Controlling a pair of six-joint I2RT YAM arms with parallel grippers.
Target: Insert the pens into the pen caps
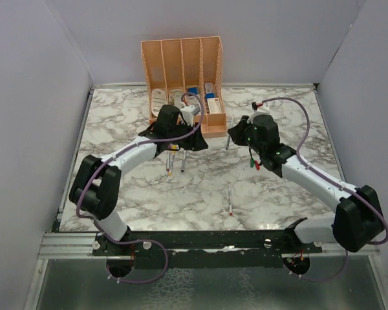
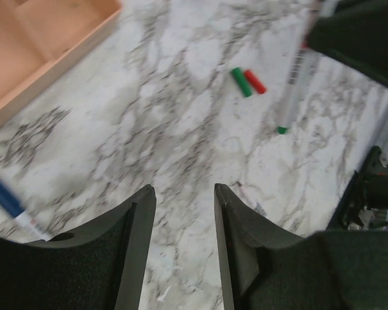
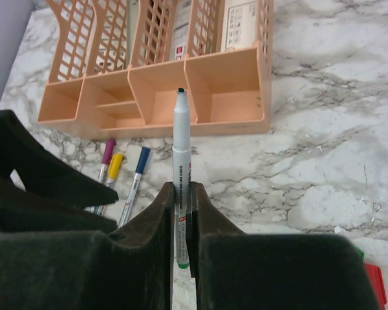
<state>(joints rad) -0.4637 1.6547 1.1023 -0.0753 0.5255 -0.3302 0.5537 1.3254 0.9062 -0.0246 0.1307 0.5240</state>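
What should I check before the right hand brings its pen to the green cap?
1. Right hand shut on the thin silver-grey green-tipped pen: ok.
2. Stubby green plastic cap in plain view: ok.
3. Green cap clear of the stubby red plastic cap: not ok, side by side.
4. Left hand open, empty: ok.
5. Cap's open end facing the pen: cannot tell.

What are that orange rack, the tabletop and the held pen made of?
The orange rack looks like matte moulded plastic: thin lattice walls, uniform colour. The tabletop shows grey-veined marble patterning with slight sheen; stone or printed laminate, I cannot tell. The pen in the right gripper seems smooth pale plastic, with a printed label.
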